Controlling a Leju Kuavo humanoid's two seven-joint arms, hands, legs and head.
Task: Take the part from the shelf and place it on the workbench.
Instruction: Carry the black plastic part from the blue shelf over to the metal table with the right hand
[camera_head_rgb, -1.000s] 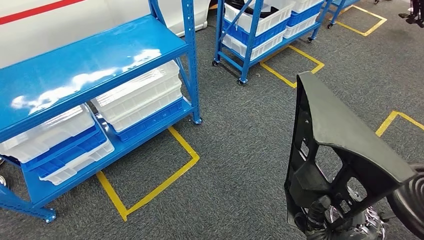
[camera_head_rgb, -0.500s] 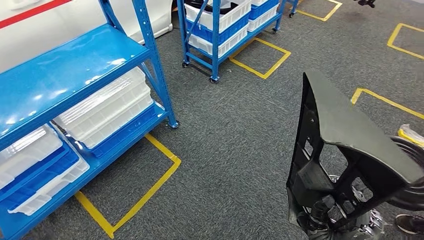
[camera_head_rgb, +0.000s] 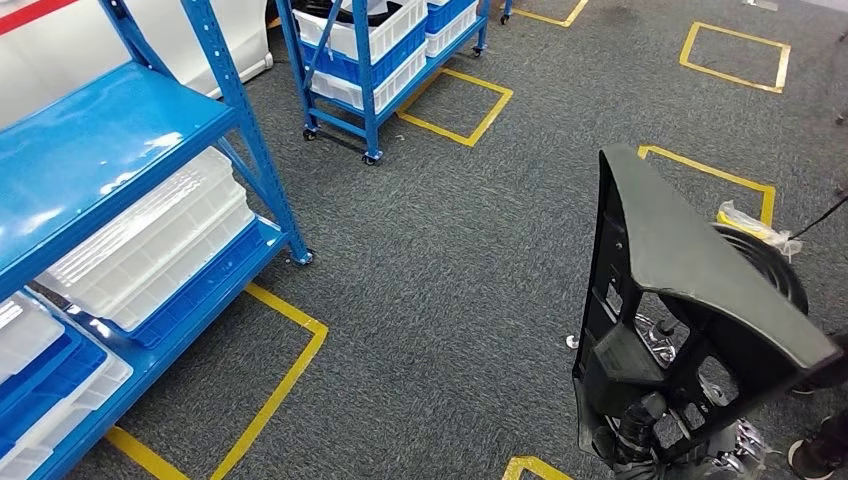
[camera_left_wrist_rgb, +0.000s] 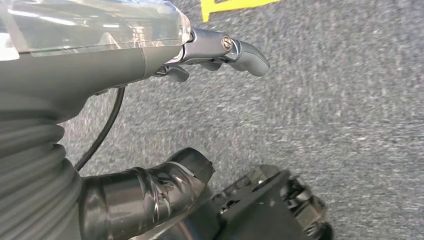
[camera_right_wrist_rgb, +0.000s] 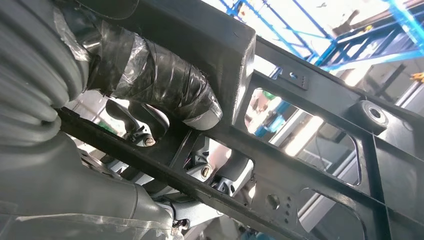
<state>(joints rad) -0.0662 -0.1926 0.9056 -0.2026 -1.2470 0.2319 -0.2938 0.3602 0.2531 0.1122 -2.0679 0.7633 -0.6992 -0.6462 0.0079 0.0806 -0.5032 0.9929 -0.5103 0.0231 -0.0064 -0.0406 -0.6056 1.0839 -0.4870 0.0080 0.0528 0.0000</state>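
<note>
Part (camera_head_rgb: 680, 290), a black ribbed plastic bracket, stands upright on my right side, long axis rising from my right hand (camera_right_wrist_rgb: 165, 95), which grips its frame; my left hand (camera_left_wrist_rgb: 210, 50) hangs empty, fingers apart. No worktop in sight.

The part (camera_head_rgb: 670, 290) is a matte black plastic frame with a broad, smooth wedge-shaped panel over an open lattice of ribs and cut-outs. It stands upright, narrow tip uppermost, gripped at its lower ribs by the right hand (camera_head_rgb: 650, 435), whose thumb (camera_right_wrist_rgb: 165, 85) presses against its thick crossbar.
</note>
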